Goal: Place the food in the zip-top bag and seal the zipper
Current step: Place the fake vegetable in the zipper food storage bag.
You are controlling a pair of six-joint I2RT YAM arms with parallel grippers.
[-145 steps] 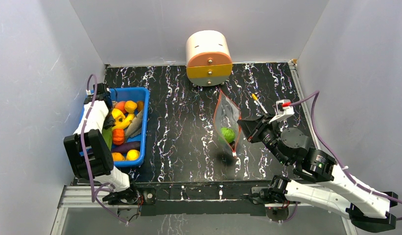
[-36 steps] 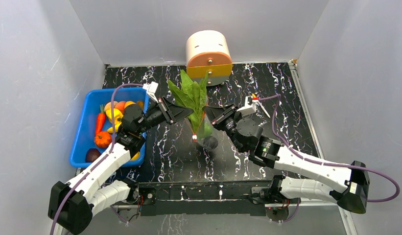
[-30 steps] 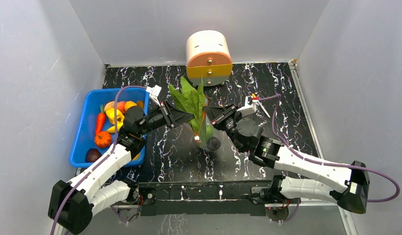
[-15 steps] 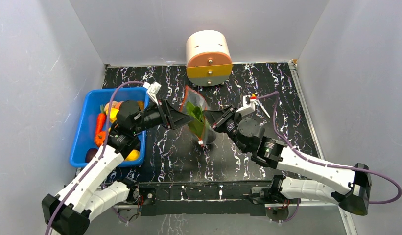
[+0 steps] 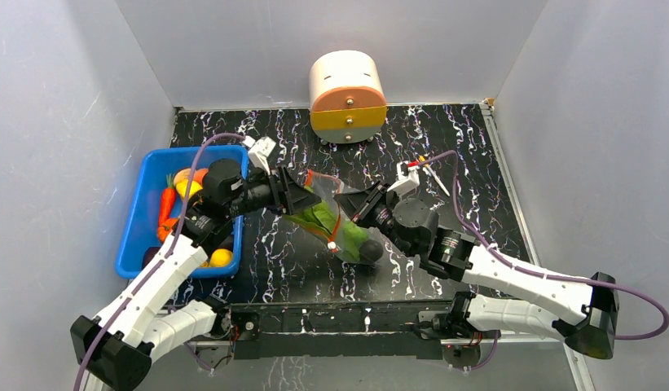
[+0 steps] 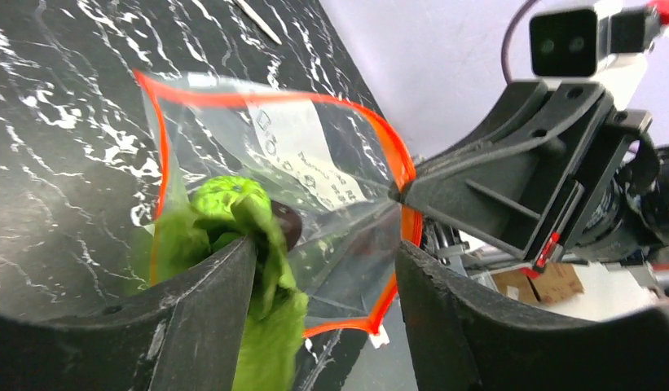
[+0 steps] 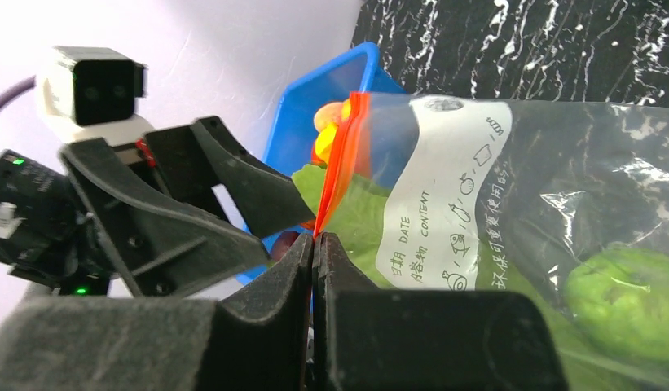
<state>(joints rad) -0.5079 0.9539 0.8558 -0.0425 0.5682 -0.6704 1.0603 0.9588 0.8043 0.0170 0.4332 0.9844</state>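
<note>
The clear zip-top bag (image 5: 335,224) hangs tilted between both arms, its mouth facing left. My right gripper (image 7: 316,244) is shut on the red-orange zipper (image 7: 341,155) at the mouth's rim. My left gripper (image 6: 323,309) stands open just at the mouth, and the leafy green (image 6: 266,326) lies against its left finger, reaching into the bag. A green ball (image 7: 632,293) and a dark brown lump (image 5: 370,251) sit at the bag's bottom. The white label (image 7: 441,195) faces the right wrist view. The white tab (image 6: 380,336) hangs at the mouth's lower corner.
A blue bin (image 5: 134,216) at the left holds a carrot (image 5: 166,204) and several yellow and orange pieces. A round cream and orange drawer unit (image 5: 347,96) stands at the back. A thin pen-like stick (image 5: 433,173) lies at the right on the black marbled table.
The leafy green, which stuck up out of the bag's mouth, has gone only partly down into it. My left jaws opened. The bag tipped over and came lower and nearer with my right gripper.
</note>
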